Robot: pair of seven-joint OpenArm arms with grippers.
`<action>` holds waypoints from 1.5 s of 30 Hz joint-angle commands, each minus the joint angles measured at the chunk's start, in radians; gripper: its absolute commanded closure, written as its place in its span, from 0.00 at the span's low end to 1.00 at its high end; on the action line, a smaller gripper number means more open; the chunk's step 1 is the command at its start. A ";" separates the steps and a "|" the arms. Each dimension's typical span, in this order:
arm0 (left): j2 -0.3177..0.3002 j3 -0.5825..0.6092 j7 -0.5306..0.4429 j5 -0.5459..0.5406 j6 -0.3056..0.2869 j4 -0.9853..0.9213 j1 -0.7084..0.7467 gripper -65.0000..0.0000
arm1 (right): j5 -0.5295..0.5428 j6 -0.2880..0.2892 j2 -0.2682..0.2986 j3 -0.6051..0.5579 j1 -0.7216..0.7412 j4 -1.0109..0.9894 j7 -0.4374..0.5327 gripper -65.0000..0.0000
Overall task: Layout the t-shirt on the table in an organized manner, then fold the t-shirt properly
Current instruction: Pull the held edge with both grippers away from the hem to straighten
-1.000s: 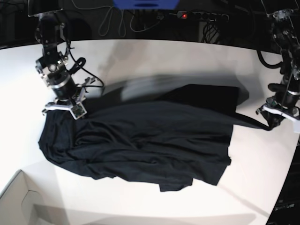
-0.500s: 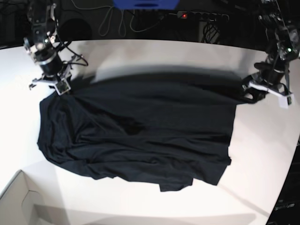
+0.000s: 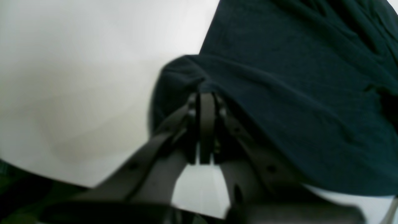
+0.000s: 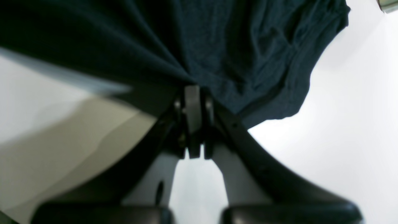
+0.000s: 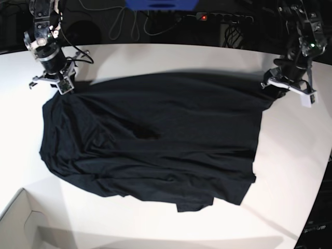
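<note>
At the near left corner of your base view sits the corner of a pale cardboard box (image 5: 21,220); no writing is legible on it or on anything else in view. Beyond it, the plain black short-sleeved fabric t-shirt (image 5: 155,140) lies spread across the middle of the big matte white table (image 5: 290,171), wrinkled, with its near hem bunched and uneven. At the shirt's far edge you hold both corners. Your right gripper (image 5: 58,87), on the view's left, has its fingers (image 4: 192,102) pinched tight on a fold of the cloth. Your left gripper (image 5: 275,89), on the view's right, is likewise clamped on the fabric, its fingers (image 3: 206,112) pressed together with cloth bunched at the tips. Cables and a power strip (image 5: 223,17) with a red light lie behind the table; no label can be read.
</note>
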 commanded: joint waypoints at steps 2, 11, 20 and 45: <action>-0.008 -0.005 -0.010 -0.053 -0.003 0.031 0.030 1.00 | 0.006 -0.005 0.008 0.003 0.001 0.016 0.024 1.00; -0.019 -0.005 -0.010 -0.216 -0.003 0.050 0.113 1.00 | 0.006 -0.003 0.008 0.031 0.002 0.014 0.024 1.00; -0.020 -0.005 -0.010 -0.211 -0.003 0.042 0.119 1.00 | 0.006 -0.003 0.001 0.125 0.011 -0.022 0.023 1.00; -0.052 0.072 -0.009 -0.213 -0.003 0.050 0.176 0.49 | 0.006 -0.003 -0.026 0.163 0.002 -0.033 0.018 1.00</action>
